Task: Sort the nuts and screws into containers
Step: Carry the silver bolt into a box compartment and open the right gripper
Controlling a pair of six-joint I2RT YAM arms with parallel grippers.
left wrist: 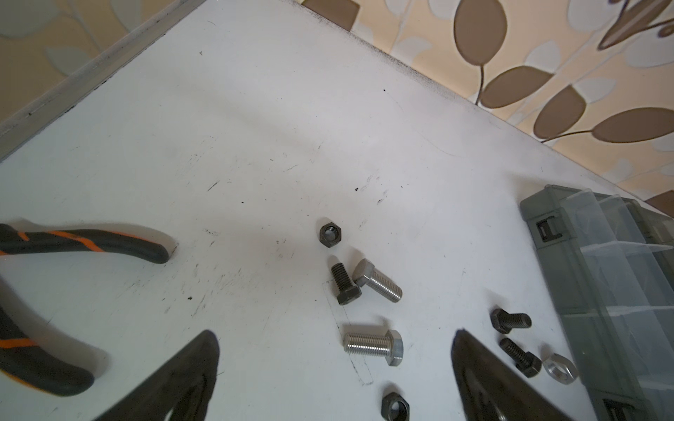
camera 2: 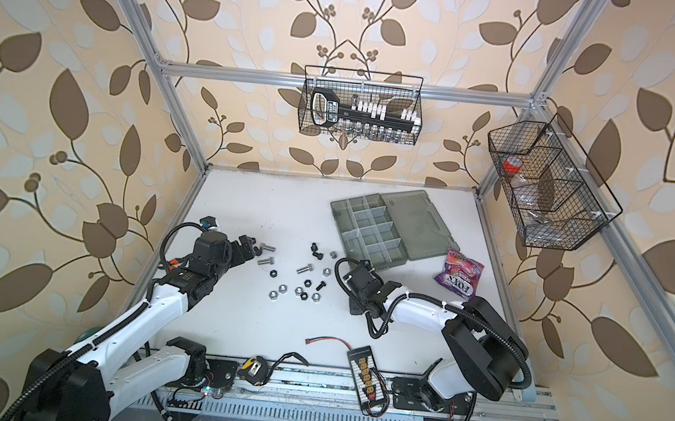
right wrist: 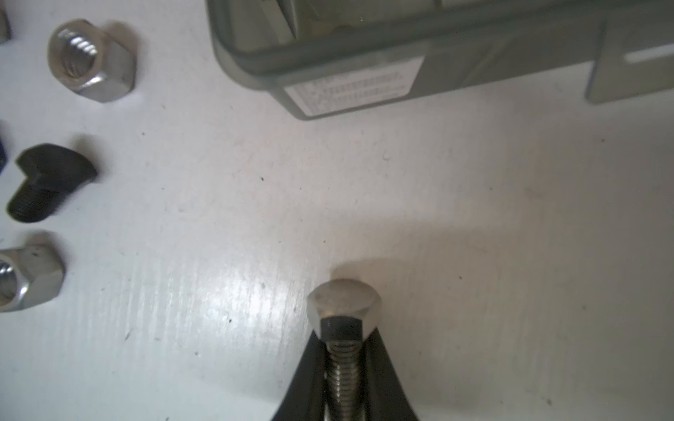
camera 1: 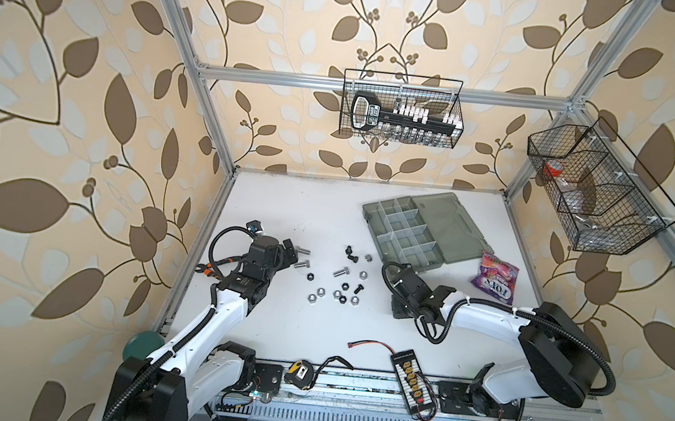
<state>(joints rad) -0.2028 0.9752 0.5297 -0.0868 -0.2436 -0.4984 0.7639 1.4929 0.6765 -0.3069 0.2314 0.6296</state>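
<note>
Right gripper (right wrist: 344,364) is clamping 1 silver screw (right wrist: 344,306) by its threaded shaft, near the organizer case (right wrist: 364,69). Left gripper (left wrist: 335,335) is hanging wide open above loose screws (left wrist: 374,348) and nuts (left wrist: 330,235) on the table (left wrist: 255,145).

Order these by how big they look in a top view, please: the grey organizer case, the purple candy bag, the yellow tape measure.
1. the grey organizer case, lying open: clearly the largest.
2. the purple candy bag: much smaller than the case.
3. the yellow tape measure: the smallest, plainly smaller than the bag.
</note>
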